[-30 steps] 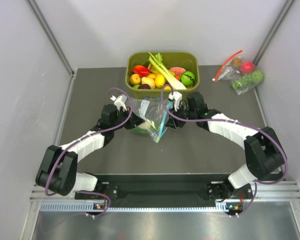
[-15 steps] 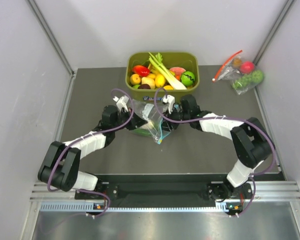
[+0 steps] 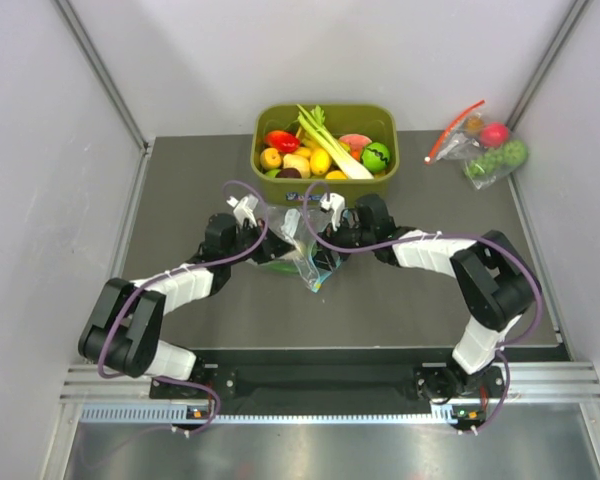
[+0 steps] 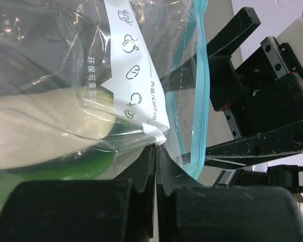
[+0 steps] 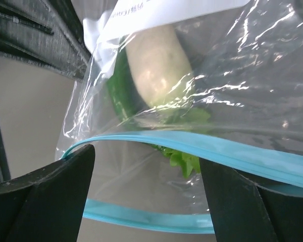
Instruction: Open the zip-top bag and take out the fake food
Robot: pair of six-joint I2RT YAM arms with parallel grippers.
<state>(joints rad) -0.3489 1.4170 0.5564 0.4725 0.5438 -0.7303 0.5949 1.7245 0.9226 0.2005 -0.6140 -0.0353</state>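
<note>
The clear zip-top bag [image 3: 302, 250] hangs between my two grippers above the table's middle. My left gripper [image 4: 156, 151] is shut on the bag's plastic just below its white label patch [image 4: 136, 75]. My right gripper [image 5: 146, 196] is open, its fingers [image 5: 65, 194] wide apart at the bag's mouth. The blue-green zip strip [image 5: 212, 150] is parted into two lines. Inside lie a white radish [image 5: 156, 65] and green leafy pieces [image 5: 184, 159]. A long leek [image 3: 332, 150] lies in the bin.
An olive bin [image 3: 325, 112] with red, yellow and orange toy fruits stands at the back middle, just beyond the grippers. A second clear bag with a red zip strip [image 3: 485, 145] lies at the back right. Grey walls close in both sides.
My right gripper has moved left, closer to the left gripper, and the bag has bunched up between them. The left arm has barely moved.
</note>
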